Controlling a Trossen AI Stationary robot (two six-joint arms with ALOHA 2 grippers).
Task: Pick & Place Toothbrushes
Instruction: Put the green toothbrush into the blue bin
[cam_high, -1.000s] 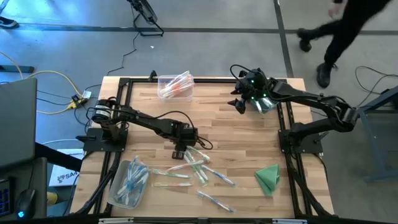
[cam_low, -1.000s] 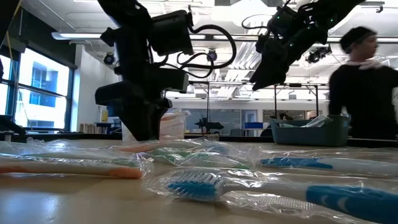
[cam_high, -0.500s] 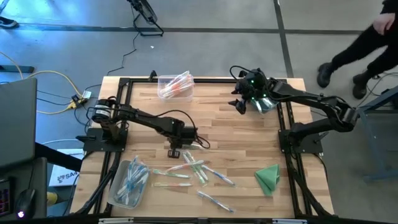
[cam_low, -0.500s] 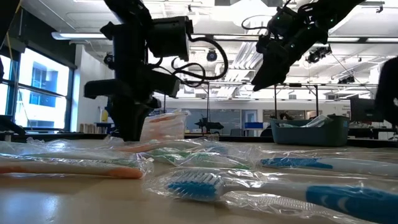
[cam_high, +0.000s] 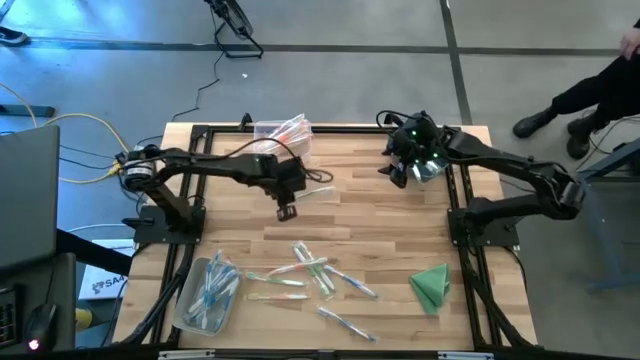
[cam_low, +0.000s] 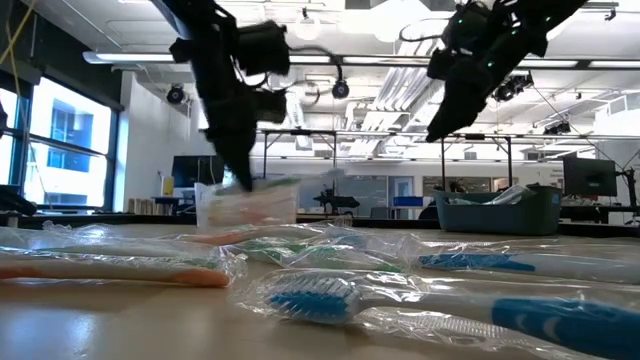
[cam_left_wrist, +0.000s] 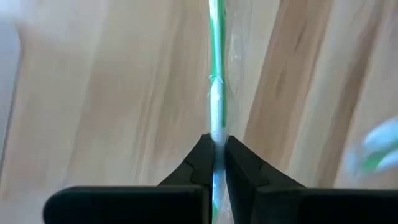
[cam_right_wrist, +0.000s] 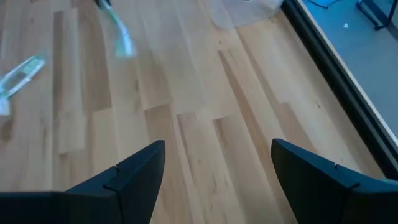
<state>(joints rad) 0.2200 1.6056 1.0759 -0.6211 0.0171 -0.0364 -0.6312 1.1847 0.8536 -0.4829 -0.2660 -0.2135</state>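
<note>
Up close, left gripper (cam_left_wrist: 214, 167) pinching green toothbrush (cam_left_wrist: 216, 81) in blurry wrapper, butt end hidden between fingers, right gripper (cam_right_wrist: 217, 163) spread wide, empty.

A light wooden table (cam_high: 380, 215) made of butcher-block planks, edged by a black frame. A clear bin (cam_high: 280, 138) with pink-orange toothbrushes sits near the far edge. A second clear bin (cam_high: 207, 292) with blue toothbrushes lies at the near left corner. Loose wrapped toothbrushes (cam_high: 315, 270) are scattered across the near middle. A folded green cloth (cam_high: 432, 285) lies at the near right.
</note>
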